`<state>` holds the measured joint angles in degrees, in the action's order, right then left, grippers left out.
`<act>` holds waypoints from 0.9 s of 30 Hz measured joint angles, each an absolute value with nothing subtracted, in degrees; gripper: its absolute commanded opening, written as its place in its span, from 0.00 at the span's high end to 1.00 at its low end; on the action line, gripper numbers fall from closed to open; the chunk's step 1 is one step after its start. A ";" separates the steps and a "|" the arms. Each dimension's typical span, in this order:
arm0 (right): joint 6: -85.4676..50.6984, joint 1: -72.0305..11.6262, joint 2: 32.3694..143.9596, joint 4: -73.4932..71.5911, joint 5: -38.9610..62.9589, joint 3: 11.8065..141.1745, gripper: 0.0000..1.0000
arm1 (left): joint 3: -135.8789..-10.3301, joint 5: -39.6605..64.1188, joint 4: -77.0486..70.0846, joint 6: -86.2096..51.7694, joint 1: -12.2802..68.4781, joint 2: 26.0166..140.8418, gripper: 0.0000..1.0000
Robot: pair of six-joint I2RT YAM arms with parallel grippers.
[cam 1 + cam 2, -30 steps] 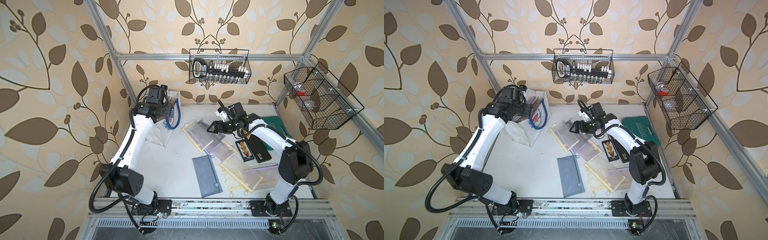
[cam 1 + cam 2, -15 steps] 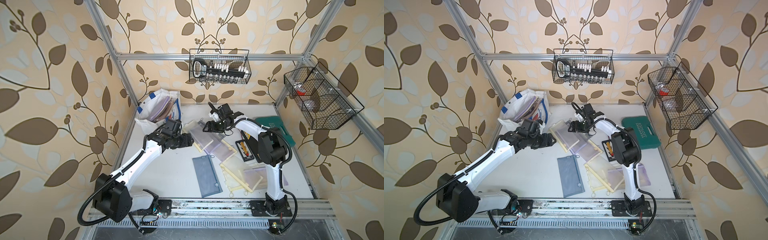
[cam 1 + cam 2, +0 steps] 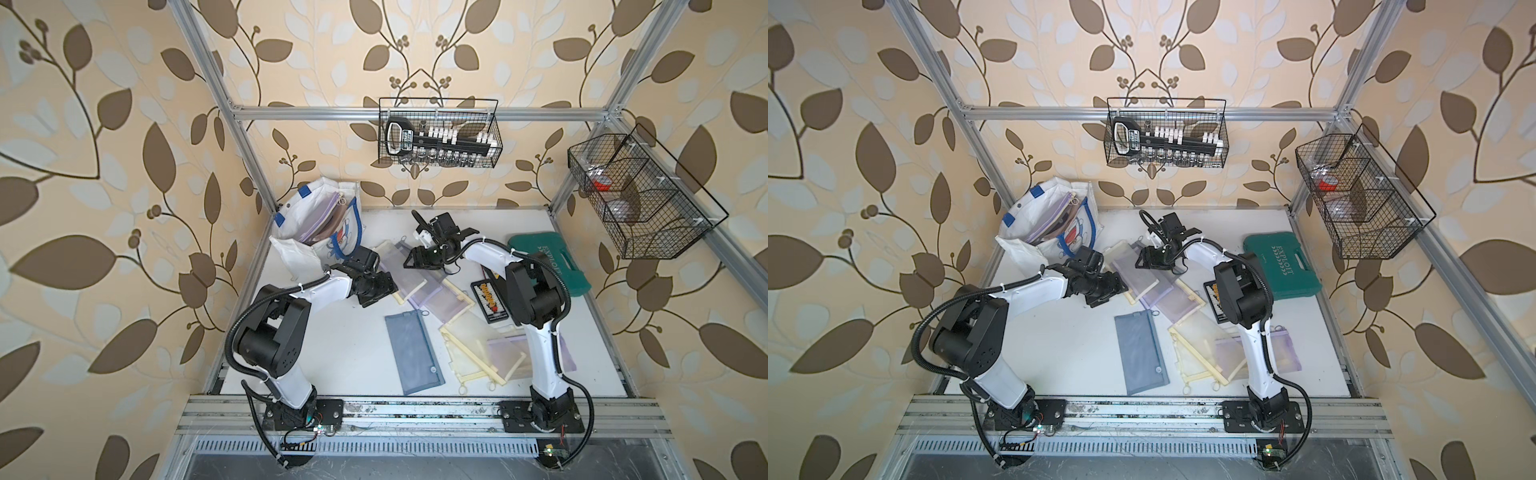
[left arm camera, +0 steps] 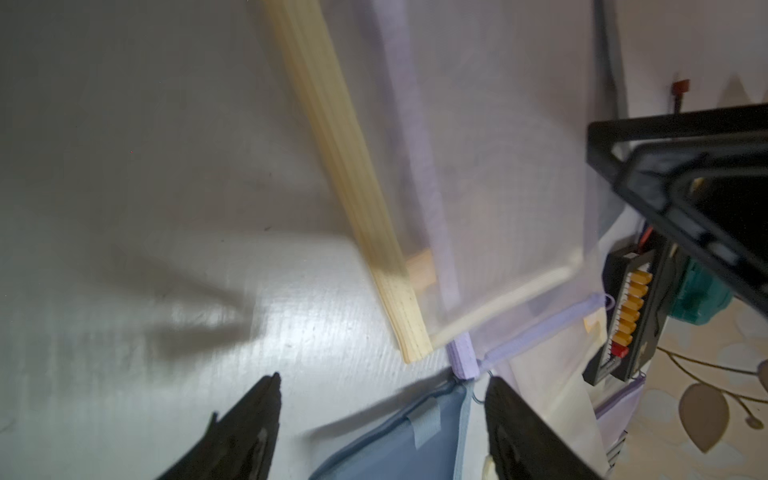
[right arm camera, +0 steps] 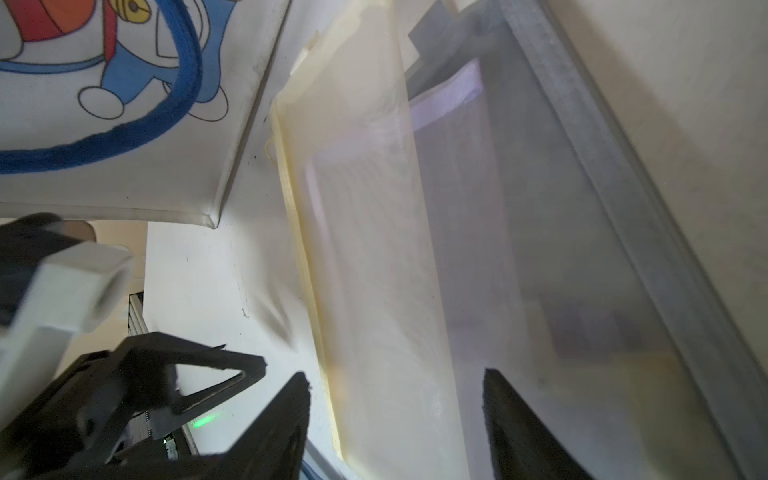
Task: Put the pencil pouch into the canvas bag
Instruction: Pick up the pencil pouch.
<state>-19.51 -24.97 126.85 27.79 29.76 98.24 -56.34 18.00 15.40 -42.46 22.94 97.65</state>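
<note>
A white bag (image 3: 291, 249) with blue handles is standing open at the back left of the table (image 3: 345, 345), with several pouches showing inside it. No words are being carried by its cartoon print.

Just right of the bag, the left jaws are being held well apart above the table, and nothing is being gripped. In the left wrist view, a corner of a blue pouch (image 4: 395, 453) is lying between their tips.

Next, the pouch (image 3: 397, 266), lilac mesh with cream edging, is lying flat on the table just beside the bag's foot. Its long axis is slanting from the bag toward the table's middle, and its near end is lying just ahead of the left jaws.

The right jaws are being held parted over the pouch's far part. In the right wrist view, its long cream edge (image 5: 316, 291) is running between them. Whether they are touching the mesh cannot be told, and no pinch is being shown.

The right jaws are being judged the nearer, being already astride the pouch, with the bag lying to their left.

Farther right, a black card of orange bits (image 3: 490, 297) is lying with no legible text. Beyond it, a teal case (image 3: 1283, 266) is being shown with "EXPLOIT" printed on its lid.
</note>
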 measured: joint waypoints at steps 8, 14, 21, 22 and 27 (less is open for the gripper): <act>-19.46 -25.41 127.02 26.17 30.72 96.73 0.50 | -60.51 19.86 8.23 -44.31 22.92 104.71 0.28; -19.94 -26.70 127.31 24.49 31.64 95.13 0.64 | -60.40 20.86 4.14 -45.15 22.92 105.95 0.35; -21.65 -27.33 127.28 20.25 34.46 92.16 0.94 | -58.63 21.17 1.41 -45.19 22.92 105.71 0.42; -21.80 -27.35 127.28 20.03 34.92 91.92 0.98 | -58.35 21.12 1.30 -45.15 22.92 105.49 0.42; -21.56 -27.35 124.81 18.92 36.95 89.12 1.00 | -56.77 21.10 4.54 -44.97 22.92 102.89 0.39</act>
<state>-21.56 -27.35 124.81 18.92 36.95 89.12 -56.77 21.10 4.54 -44.97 22.92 102.89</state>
